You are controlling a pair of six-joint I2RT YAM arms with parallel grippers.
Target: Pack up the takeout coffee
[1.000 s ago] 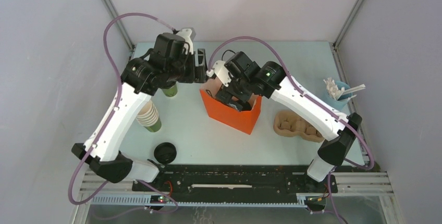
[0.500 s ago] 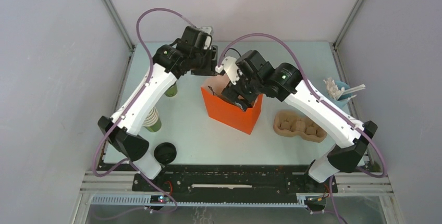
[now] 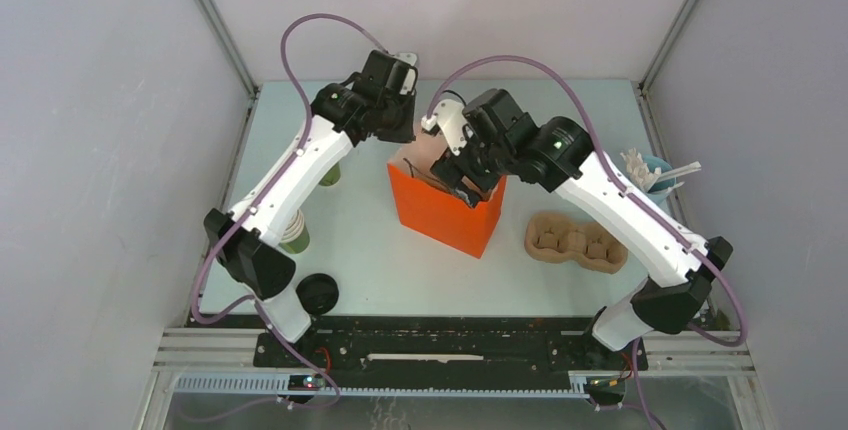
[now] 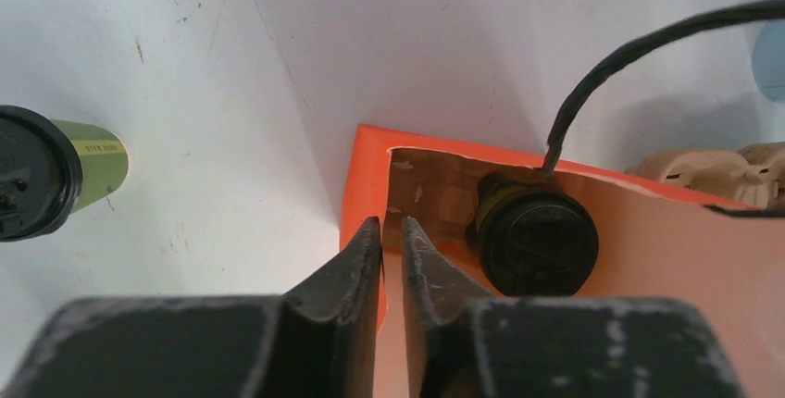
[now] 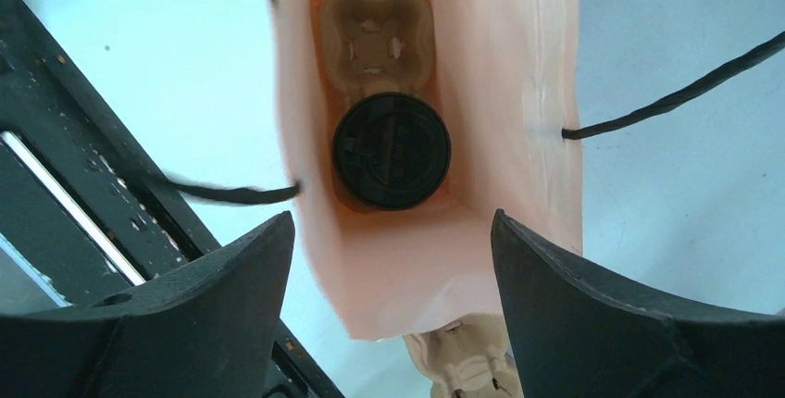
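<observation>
Your left gripper (image 4: 389,228) has its two black fingers (image 4: 352,273) pressed nearly together at the rim of the tall orange paper bag (image 3: 447,212). The orange wall runs down between them, so it looks pinched rather than merely touched. In the top view that gripper sits at the bag's upper-left corner, just left of centre frame. Your right gripper (image 5: 391,222) hangs over the bag's open mouth. Its fingers are spread wide, one at each lower corner of the right wrist view, and they hold nothing.

One olive-green paper cup with a round black plastic lid (image 5: 392,150) stands upright inside the bag. It is seated in a brown moulded-pulp cup carrier (image 5: 375,28) on the bag's floor. The carrier's other pocket shows open toward the top of the right wrist frame. A thin black cord handle (image 4: 629,55) arcs across the upper right of the left wrist view.

A second olive-green lidded cup (image 4: 46,180) sits on the pale worktop (image 3: 560,130) at the left edge of the left wrist view, well apart from the bag. In the top view it is mostly hidden behind the left arm.

Right of the bag in the top view lies a second brown pulp carrier (image 3: 575,240). At the right edge is a blue cup of white stirrers (image 3: 648,172). At lower left stand a nested stack of lidless cups (image 3: 290,222) and, below it, a loose black lid (image 3: 317,293).
</observation>
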